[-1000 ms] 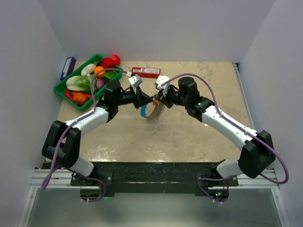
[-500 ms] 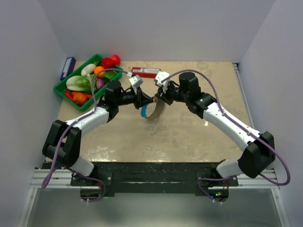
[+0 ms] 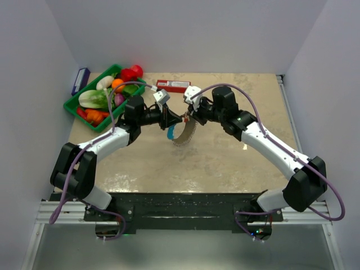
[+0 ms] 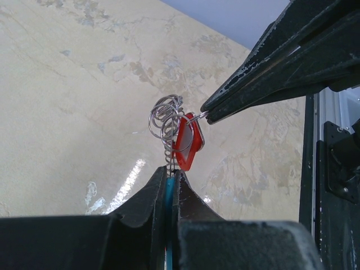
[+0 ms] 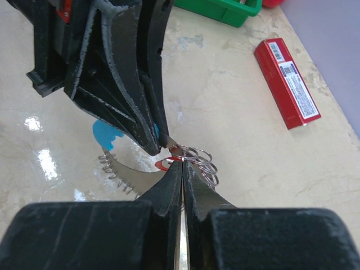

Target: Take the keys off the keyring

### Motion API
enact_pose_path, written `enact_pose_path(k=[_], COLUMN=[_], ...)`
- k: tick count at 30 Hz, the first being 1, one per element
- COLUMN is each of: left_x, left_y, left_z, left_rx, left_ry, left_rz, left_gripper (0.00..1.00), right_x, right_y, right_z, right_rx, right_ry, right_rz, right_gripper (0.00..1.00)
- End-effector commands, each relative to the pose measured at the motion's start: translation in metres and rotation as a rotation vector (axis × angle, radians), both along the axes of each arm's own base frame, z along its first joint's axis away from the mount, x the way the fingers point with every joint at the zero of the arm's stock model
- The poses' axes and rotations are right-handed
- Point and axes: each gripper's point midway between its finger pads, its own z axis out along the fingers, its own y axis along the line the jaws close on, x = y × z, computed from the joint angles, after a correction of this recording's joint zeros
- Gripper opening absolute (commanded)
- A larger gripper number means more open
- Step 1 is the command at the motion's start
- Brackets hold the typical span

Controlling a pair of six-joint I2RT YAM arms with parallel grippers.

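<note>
Blue section of keyring (image 4: pixel 167 197): pinched between left fingers (image 4: pixel 147 194). Red key (image 4: pixel 187 145), just past their tips: wire loop nipped by right fingers (image 4: pixel 253 84), shifted closer within 1 second; pull-off likely starting. Desk (image 4: pixel 67 84) beyond.

Bright even light, tabletop (image 4: pixel 130 179) glare
</note>
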Motion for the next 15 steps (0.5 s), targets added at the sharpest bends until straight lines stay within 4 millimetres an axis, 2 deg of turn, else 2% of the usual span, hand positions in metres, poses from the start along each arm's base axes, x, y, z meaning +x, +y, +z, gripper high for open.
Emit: enact_pose_path(k=[1, 8, 15], left_x=[0.001, 0.001, 0.000], left_y=[-0.001, 0.000, 0.001], left_z=[0.029, 0.031, 0.035], left_rx=[-0.027, -0.021, -0.020], left_ry=[-0.102, -0.112, -0.128], left_rz=[-0.018, -0.017, -0.019], left_gripper=[0.00, 0.00, 0.00], right_x=[0.013, 0.014, 0.014], right_y=[-0.005, -0.004, -0.005], right_z=[0.006, -0.009, -0.011], right_rx=[-0.004, -0.053, -0.065], right_ry=[-0.037, 0.031, 0.044], right_rz=[-0.067, -0.072, -0.071], right_gripper=[0.05, 0.09, 0.23])
